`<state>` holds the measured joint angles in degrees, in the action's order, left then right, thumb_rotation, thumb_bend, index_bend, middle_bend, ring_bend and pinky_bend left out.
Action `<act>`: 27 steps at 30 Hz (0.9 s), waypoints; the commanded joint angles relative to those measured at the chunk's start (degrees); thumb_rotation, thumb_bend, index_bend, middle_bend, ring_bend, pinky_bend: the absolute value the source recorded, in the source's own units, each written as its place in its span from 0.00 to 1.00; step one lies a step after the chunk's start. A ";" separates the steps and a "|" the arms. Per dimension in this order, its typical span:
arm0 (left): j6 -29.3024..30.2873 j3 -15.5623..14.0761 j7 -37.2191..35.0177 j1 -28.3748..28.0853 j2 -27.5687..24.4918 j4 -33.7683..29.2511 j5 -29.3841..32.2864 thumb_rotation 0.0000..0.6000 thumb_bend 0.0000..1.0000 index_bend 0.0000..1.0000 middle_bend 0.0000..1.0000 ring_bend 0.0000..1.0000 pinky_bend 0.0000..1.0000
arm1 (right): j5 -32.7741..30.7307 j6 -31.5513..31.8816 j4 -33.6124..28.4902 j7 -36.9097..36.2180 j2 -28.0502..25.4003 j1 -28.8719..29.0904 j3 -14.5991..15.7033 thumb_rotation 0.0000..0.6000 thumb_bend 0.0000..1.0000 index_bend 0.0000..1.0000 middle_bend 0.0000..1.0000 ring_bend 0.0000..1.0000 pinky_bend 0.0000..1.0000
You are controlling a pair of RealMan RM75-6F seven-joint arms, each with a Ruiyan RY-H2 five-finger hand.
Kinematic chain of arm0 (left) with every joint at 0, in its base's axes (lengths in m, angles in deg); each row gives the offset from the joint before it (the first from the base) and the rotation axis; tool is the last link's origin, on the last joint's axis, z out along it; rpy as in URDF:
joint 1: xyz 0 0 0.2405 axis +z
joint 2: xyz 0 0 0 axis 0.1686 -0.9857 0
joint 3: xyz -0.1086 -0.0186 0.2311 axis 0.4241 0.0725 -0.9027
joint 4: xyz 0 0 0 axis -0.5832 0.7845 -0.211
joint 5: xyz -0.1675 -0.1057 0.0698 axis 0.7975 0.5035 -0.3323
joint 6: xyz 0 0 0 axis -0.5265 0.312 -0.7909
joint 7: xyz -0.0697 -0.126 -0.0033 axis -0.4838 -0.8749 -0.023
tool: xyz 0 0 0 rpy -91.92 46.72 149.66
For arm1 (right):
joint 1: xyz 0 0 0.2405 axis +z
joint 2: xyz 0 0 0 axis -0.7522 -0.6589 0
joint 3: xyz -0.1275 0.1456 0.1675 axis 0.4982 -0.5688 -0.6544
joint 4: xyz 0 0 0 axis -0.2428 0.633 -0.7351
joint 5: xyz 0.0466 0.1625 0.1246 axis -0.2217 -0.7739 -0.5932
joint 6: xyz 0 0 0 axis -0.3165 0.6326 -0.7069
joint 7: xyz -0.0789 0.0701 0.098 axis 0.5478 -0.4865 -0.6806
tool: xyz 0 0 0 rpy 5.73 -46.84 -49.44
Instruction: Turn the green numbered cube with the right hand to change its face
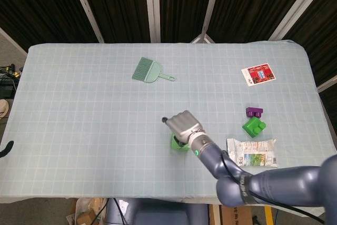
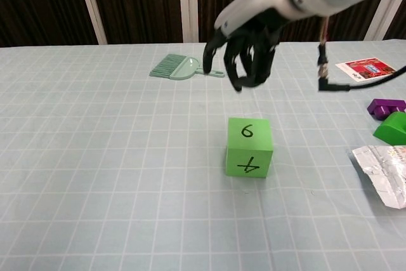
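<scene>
The green numbered cube [image 2: 248,147] rests on the table, a 6 on its top face and a 4 on the face toward the chest camera. From the head view only a part of the cube [image 1: 178,144] shows below the hand. My right hand [image 2: 244,46] hangs well above the cube, fingers spread and pointing down, holding nothing; seen from the head, the right hand [image 1: 182,124] covers most of the cube. My left hand is outside both views but for a fingertip at the left edge of the head view.
A pale green hand brush [image 2: 177,67] lies at the back. A purple block [image 2: 384,106], a green block [image 2: 393,127], a crinkled packet [image 2: 384,171] and a red card [image 2: 365,68] sit at the right.
</scene>
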<state>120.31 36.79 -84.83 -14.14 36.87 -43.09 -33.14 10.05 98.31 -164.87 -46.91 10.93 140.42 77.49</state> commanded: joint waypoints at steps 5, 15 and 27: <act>0.39 -0.40 1.03 0.10 0.28 -0.51 -0.65 1.00 0.34 0.11 0.00 0.00 0.06 | 30.63 25.49 0.21 -20.25 -7.52 -28.76 5.21 1.00 0.26 0.11 0.08 0.11 0.19; 0.76 -0.80 3.37 0.05 1.01 -0.98 -1.16 1.00 0.34 0.11 0.00 0.00 0.06 | 63.91 46.24 15.72 -32.30 -1.72 -57.64 16.84 1.00 0.24 0.10 0.07 0.10 0.14; 1.80 -1.48 2.84 0.57 0.70 -1.18 -2.84 1.00 0.34 0.11 0.00 0.00 0.06 | 75.87 55.83 27.62 -27.13 6.55 -75.02 17.64 1.00 0.24 0.10 0.07 0.09 0.12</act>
<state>122.10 35.30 -81.98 -13.59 37.59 -44.28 -35.96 84.94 153.39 -138.15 -75.12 16.42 66.73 95.61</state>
